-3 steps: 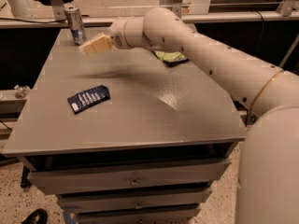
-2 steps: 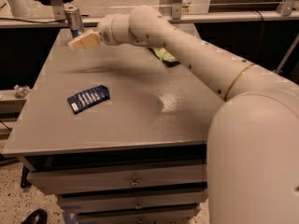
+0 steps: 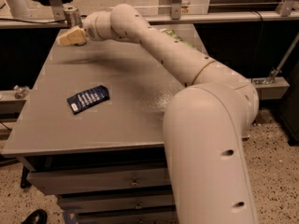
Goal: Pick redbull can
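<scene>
The redbull can (image 3: 73, 17) stands upright at the far left corner of the grey table (image 3: 117, 125); its silver top and upper body show, and its lower part is hidden behind my gripper. My gripper (image 3: 69, 36), with tan tips, is at the end of the long white arm, just in front of the can's base and slightly to its left. Whether it touches the can cannot be told.
A flat dark blue packet (image 3: 88, 98) lies on the table's left middle. A green chip bag (image 3: 181, 40) shows partly behind the arm at the far right. Metal rails and posts (image 3: 175, 3) run behind the table. Drawers (image 3: 98, 181) are below the front edge.
The arm has swung further left and toward the far corner, bringing the gripper from right of the can to directly in front of it. The packet and the can have not moved.
</scene>
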Controlling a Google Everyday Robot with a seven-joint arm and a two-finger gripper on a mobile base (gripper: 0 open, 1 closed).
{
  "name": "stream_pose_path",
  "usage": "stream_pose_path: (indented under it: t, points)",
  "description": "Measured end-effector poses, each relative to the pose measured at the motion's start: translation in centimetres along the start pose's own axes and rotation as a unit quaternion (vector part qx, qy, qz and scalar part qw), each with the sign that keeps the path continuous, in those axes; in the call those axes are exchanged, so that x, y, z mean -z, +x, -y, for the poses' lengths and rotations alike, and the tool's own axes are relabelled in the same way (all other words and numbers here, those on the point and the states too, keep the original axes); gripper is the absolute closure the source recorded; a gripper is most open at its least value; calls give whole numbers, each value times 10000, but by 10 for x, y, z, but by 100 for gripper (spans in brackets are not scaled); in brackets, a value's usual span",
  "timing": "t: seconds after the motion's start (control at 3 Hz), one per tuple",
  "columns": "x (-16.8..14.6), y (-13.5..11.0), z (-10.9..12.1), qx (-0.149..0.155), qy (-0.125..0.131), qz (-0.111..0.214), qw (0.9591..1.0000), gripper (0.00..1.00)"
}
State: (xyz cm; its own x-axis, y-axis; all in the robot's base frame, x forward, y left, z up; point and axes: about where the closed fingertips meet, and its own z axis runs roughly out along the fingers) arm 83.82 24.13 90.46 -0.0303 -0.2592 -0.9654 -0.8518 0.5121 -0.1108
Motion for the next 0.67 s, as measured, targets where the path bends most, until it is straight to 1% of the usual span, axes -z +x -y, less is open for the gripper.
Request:
stream_pose_path:
  t: [0.33,0.67]
  points:
    - [-20,7,9,-45,46,-20,10000,0]
    - [-35,17,26,-212,151,14,9997,13]
